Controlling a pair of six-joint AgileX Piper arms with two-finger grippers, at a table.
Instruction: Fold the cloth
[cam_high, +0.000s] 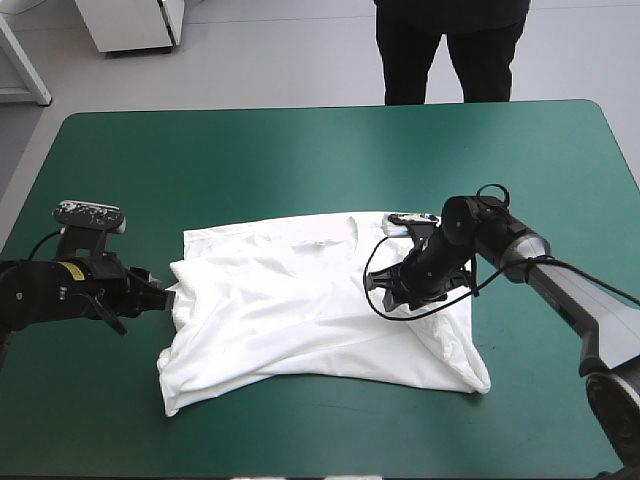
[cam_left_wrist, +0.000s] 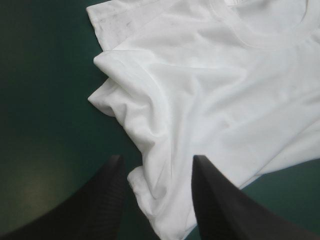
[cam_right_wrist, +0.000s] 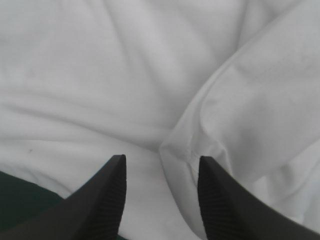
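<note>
The white T-shirt (cam_high: 310, 300) lies spread and rumpled on the teal-green table, its collar toward the far side. My left gripper (cam_high: 163, 296) sits open at the shirt's left edge; in the left wrist view a fold of the T-shirt (cam_left_wrist: 200, 95) reaches between its open fingers (cam_left_wrist: 112, 187). My right gripper (cam_high: 385, 285) hovers over the shirt's right half, open. In the right wrist view the T-shirt (cam_right_wrist: 125, 75) fills the scene, with a folded sleeve edge (cam_right_wrist: 200, 145) ahead of the gripper (cam_right_wrist: 161, 162).
Bare teal-green table (cam_high: 300, 160) lies beyond the shirt and along the near edge. A black cable loops over the shirt by the right gripper.
</note>
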